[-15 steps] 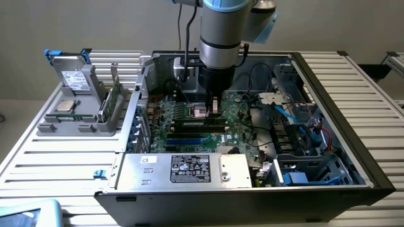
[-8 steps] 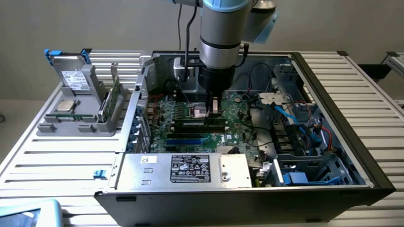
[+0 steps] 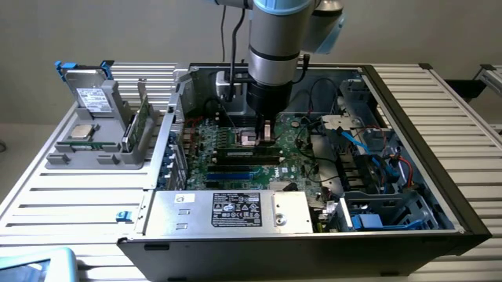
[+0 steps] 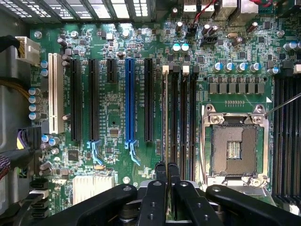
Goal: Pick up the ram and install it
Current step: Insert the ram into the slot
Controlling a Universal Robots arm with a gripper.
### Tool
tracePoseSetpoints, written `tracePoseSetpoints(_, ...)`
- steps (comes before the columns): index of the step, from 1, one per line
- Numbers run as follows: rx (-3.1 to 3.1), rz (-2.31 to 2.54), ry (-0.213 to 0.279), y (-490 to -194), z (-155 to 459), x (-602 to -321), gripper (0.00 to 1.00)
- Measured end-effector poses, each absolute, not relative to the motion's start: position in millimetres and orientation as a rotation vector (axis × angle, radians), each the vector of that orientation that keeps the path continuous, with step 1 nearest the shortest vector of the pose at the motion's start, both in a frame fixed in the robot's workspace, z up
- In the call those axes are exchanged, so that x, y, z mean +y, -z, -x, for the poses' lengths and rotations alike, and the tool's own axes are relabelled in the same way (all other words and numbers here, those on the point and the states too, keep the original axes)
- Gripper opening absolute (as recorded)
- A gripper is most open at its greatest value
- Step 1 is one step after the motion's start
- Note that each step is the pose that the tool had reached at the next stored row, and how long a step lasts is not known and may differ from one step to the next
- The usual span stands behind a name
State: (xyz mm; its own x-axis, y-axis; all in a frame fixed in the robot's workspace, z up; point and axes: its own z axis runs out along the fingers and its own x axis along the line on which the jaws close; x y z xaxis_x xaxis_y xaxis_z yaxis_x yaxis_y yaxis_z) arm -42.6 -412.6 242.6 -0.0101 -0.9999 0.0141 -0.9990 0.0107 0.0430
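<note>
In the exterior view the ram (image 3: 244, 154) is standing on edge in the motherboard (image 3: 200, 167) inside the open computer case (image 3: 451, 194), its long axis running from the exterior view's left to right, with the gripper (image 3: 260, 140) hanging just behind it. In the wrist view the ram (image 4: 164, 117) is showing edge-on, running parallel to the blue slot (image 4: 130, 94) and the bare processor socket (image 4: 233, 148) that are flanking it, while the gripper (image 4: 167, 165) is clenching, fingers (image 4: 161, 176) pressed together over the ram's near end.
</note>
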Motion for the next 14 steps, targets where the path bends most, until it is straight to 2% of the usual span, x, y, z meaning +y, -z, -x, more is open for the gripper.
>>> tracePoseSetpoints(14, -2.201, -2.178, 0.038, -241.6, 41.8, -411.9, 0.13)
